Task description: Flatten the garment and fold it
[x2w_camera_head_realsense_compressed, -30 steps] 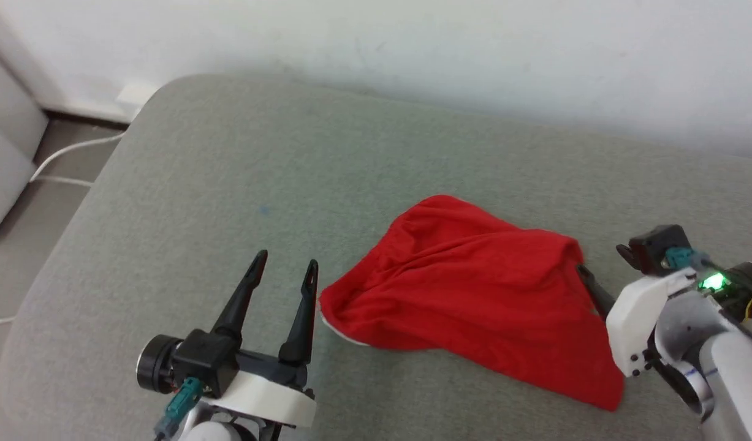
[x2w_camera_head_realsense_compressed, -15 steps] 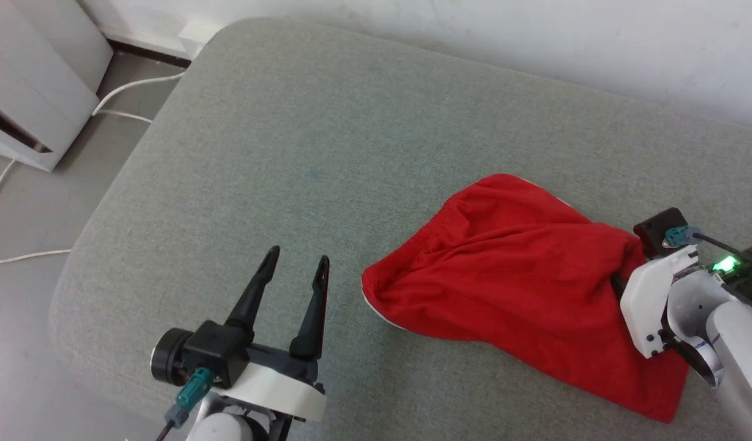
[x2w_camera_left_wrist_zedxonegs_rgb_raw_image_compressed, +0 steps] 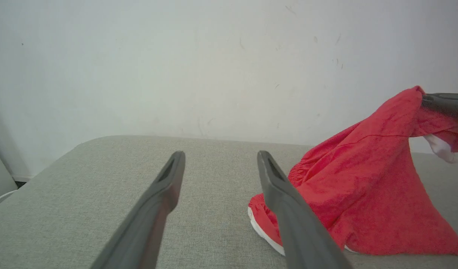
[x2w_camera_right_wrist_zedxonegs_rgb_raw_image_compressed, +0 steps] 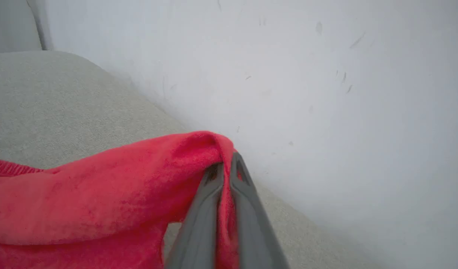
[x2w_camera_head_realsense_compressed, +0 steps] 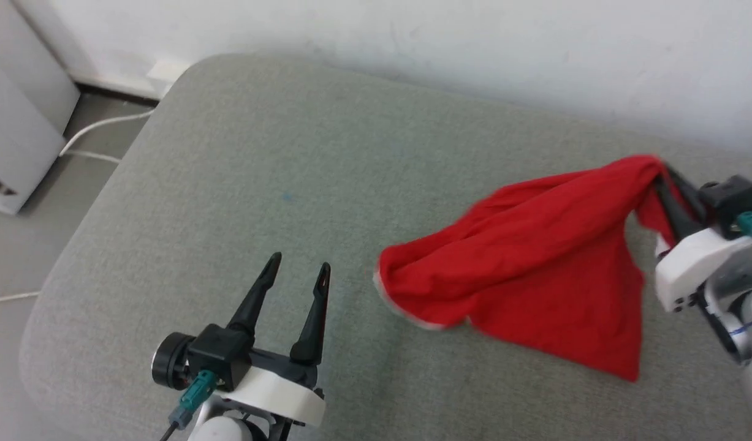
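The red shorts (x2w_camera_head_realsense_compressed: 535, 275) hang crumpled over the grey cushion, one corner lifted off it. My right gripper (x2w_camera_head_realsense_compressed: 660, 168) is shut on that raised corner near the wall; in the right wrist view red cloth (x2w_camera_right_wrist_zedxonegs_rgb_raw_image_compressed: 102, 201) is pinched between its fingers (x2w_camera_right_wrist_zedxonegs_rgb_raw_image_compressed: 199, 224). A white hem edge (x2w_camera_head_realsense_compressed: 406, 312) trails on the cushion at the garment's left end. The shorts (x2w_camera_left_wrist_zedxonegs_rgb_raw_image_compressed: 363, 186) drape down from the right gripper's finger (x2w_camera_left_wrist_zedxonegs_rgb_raw_image_compressed: 443, 102) in the left wrist view. My left gripper (x2w_camera_head_realsense_compressed: 299, 266) stands open over bare cushion, left of the hem and apart from it. The print is hidden.
The grey cushion (x2w_camera_head_realsense_compressed: 259, 153) has a rounded far-left corner and meets a white wall (x2w_camera_head_realsense_compressed: 474, 43) at the back. Off its left edge are the floor, white cables (x2w_camera_head_realsense_compressed: 100, 125) and a white cabinet (x2w_camera_head_realsense_compressed: 14, 128).
My right gripper has risen toward the wall with a corner of the shorts, pulling the cloth up off the cushion. The head camera has shifted. The left gripper stays open.
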Controlling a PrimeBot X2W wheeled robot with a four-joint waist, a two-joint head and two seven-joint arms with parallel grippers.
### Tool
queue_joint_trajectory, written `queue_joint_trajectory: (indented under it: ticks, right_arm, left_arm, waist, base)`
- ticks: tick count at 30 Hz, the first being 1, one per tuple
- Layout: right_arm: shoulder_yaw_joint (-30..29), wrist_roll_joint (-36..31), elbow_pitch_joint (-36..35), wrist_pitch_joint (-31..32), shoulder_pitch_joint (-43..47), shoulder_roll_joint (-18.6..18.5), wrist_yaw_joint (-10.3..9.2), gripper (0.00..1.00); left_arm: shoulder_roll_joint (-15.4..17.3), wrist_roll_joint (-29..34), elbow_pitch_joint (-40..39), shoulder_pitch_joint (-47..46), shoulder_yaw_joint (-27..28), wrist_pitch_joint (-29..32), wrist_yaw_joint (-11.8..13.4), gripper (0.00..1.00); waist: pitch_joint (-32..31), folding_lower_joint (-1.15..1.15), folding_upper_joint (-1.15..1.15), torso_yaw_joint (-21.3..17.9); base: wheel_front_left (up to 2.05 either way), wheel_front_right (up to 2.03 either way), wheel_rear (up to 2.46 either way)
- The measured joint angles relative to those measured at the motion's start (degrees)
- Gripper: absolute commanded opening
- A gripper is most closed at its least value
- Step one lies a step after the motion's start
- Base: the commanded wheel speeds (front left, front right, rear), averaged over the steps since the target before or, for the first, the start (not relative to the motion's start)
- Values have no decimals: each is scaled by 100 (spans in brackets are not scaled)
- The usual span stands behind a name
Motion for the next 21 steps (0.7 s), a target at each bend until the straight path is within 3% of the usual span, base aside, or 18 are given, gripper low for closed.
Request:
queue_joint_trajectory:
  ticks: [4, 9, 15, 20, 21]
  right_arm:
    - [-308, -318, -560, 145, 29, -68, -1, 0]
    - [-134, -480, -654, 417, -406, -414, 0, 0]
    - [219, -749, 233, 488, -1404, -931, 0, 0]
    - [307, -925, 1315, 330, -1974, -942, -1, 0]
    - [327, -954, 1534, 311, -2033, -911, -1, 9]
  left_arm:
    - [-3, -2, -12, 9, -29, 0, -1, 100]
    - [-11, -33, -24, -8, -114, 0, -43, 100]
    - [-18, -223, -23, -134, -260, 0, -44, 100]
    - [-18, -337, -18, -269, -375, 0, -40, 100]
    - [-18, -361, -15, -292, -397, 0, -35, 100]
  waist:
    - [-120, -1, 0, -118]
    - [-10, 0, 0, -122]
    - [302, 0, 0, 32]
    - [616, 1, 0, 246]
    - [670, 2, 0, 284]
  base:
    - [0, 0, 0]
    - [0, 0, 0]
    - [0, 0, 0]
    - [0, 0, 0]
    - [0, 0, 0]
